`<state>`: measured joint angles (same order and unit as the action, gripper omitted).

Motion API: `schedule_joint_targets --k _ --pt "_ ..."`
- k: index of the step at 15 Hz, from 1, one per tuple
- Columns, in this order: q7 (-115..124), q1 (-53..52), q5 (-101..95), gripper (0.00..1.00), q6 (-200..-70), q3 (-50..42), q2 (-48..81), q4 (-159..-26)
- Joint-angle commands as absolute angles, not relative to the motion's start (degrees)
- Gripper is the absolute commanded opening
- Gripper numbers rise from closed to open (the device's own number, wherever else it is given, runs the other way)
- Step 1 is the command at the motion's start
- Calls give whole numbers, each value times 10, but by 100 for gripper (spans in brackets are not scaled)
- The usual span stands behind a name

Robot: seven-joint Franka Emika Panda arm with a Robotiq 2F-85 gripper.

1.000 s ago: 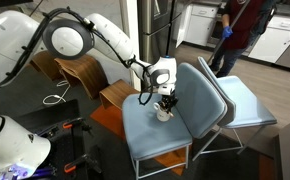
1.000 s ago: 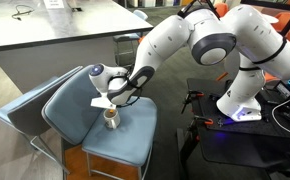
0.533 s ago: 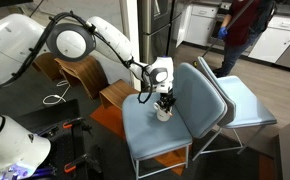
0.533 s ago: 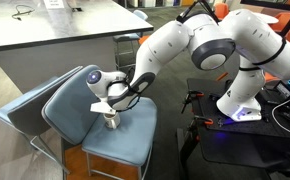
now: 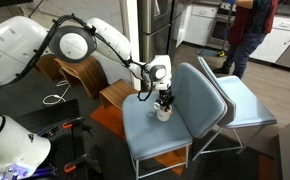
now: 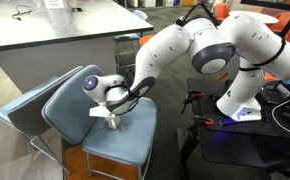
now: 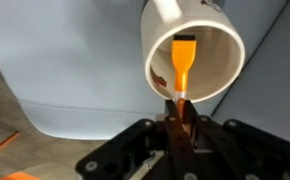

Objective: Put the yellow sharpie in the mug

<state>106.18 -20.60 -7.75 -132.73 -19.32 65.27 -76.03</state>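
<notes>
A: Well, where does the claw [image 7: 181, 122] stand?

B: Fingers pinched on the yellow sharpie [image 7: 182, 62]. Wrist view: the pen hangs from them with its far end inside the mouth of the mug [image 7: 171, 16], close to the far rim, with pale interior all around it.

A: Edges?

B: The mug [image 5: 163, 114] sits on the bench [image 5: 145, 133], a blue chair seat, toward the rear. The backrest [image 5: 197, 95] rises just beside it. In an exterior view the claw [image 6: 111, 111] is right on top of the mug [image 6: 111, 123], with the backrest [image 6: 70, 100] close behind.

A: Room to move?

B: Bare seat lies open toward the front edge [image 6: 125, 152], and there is free air straight above. A second blue chair [image 5: 247, 105] stands behind the backrest.

A: Change since a second ago?

B: The claw has dropped a little. It was already down at the rim then, and now it is slightly lower. The mug has not shifted.
</notes>
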Motion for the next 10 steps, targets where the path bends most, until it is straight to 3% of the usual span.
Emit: schedule_joint_targets --k 1,4,5,7,10 --pt "1086 -214 -105 3 -1293 -192 669 -731" --pt "1096 -220 -116 3 -1292 -192 676 -722" --pt "1100 -220 -120 37 -1291 -191 677 -720" --pt "1107 -219 -123 43 -1292 -191 678 -717" --pt "1110 -215 -121 67 -1297 -189 672 -720"
